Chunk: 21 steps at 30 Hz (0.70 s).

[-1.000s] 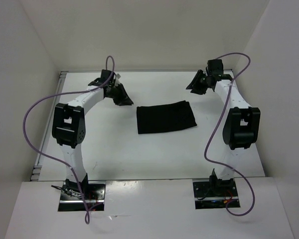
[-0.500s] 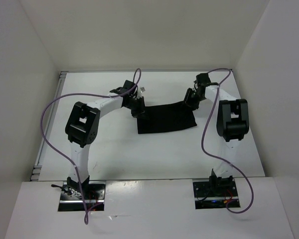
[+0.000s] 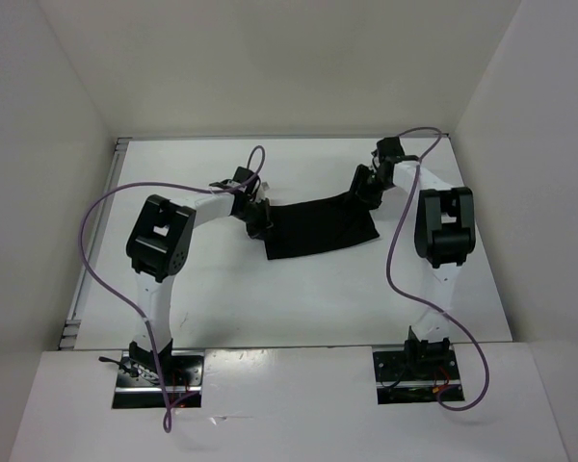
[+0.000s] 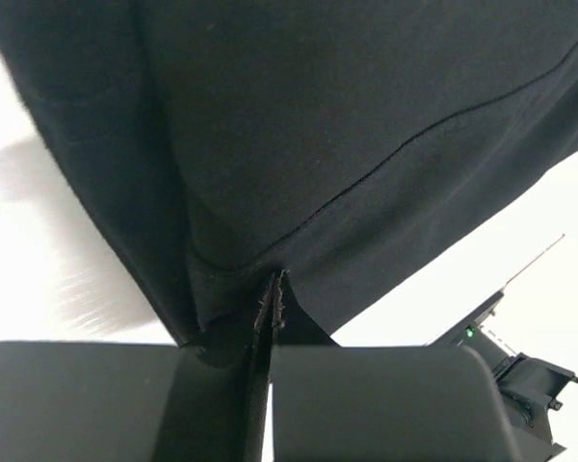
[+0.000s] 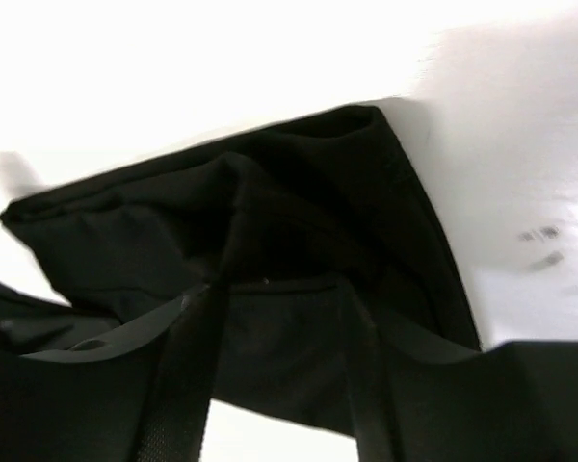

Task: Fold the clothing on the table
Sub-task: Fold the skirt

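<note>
1. The left fingers [image 3: 260,217] stood a second ago well away from the clothing [image 3: 318,229], beyond its far left corner; now they are at that corner and are closed on it; in the left wrist view a small pinch of black fabric with a stitched hem sits between the two shut fingers.
2. The clothing lies on the desk [image 3: 270,298] as a flat black rectangle; its near edge rests where it rested before; only its far edge looks a little pulled, towards the fingers at both of its far corners.
3. The right fingers [image 3: 364,185] were a second ago beyond the far right corner of the clothing and not touching it; now they are at that corner; in the right wrist view they stand apart with bunched fabric between them, so I judge them open and not yet holding; that picture is somewhat blurred.
4. My judgement for the task: the reaching is finished and the grasp is half done; the left corner is secured, the right one not yet; when both far corners are held, they can probably be carried over the clothing to its near edge for the fold.
5. Containers: no container shows in any view; the clothing sits directly on the desk, inside nothing.
</note>
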Tool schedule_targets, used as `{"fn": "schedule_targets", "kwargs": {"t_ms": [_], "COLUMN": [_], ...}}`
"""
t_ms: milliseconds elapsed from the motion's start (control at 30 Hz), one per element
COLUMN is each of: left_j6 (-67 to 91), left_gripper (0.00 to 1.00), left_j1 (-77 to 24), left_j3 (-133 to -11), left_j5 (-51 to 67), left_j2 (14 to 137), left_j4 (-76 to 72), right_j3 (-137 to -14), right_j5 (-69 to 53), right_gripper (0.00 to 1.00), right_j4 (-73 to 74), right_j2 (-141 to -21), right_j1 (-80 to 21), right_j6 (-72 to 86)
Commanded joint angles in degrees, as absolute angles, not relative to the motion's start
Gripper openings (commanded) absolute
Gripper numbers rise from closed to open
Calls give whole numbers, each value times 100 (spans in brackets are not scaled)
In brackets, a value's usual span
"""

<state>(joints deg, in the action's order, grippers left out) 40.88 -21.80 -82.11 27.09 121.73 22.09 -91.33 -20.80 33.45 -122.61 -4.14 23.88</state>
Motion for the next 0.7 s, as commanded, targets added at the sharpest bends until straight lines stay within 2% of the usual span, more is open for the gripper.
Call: {"fn": "schedule_targets", "kwargs": {"t_ms": [0, 67, 300, 667], "left_j6": [3911, 3859, 3727, 3560], "left_gripper": [0, 0, 0, 0], "left_j1": [-1890, -1671, -1231, -1055], "left_j3": [-7980, -7980, -8147, -8209], "left_j5": [1644, 1591, 1652, 1705], "left_j2": [12226, 12164, 12111, 12111], "left_j4": [2514, 2514, 2619, 2725], "right_j3": [-9176, -8974, -8359, -8051], "right_j5": [-1873, -1872, -1564, -2636], "right_gripper": [56, 61, 61, 61], "right_j4": [3374, 3577, 3683, 3349], "right_j2": [-11453, -11181, -10925, -11408], "right_j1": [-439, -439, -439, -492], "right_j6": [2058, 1908, 1670, 1494]}}
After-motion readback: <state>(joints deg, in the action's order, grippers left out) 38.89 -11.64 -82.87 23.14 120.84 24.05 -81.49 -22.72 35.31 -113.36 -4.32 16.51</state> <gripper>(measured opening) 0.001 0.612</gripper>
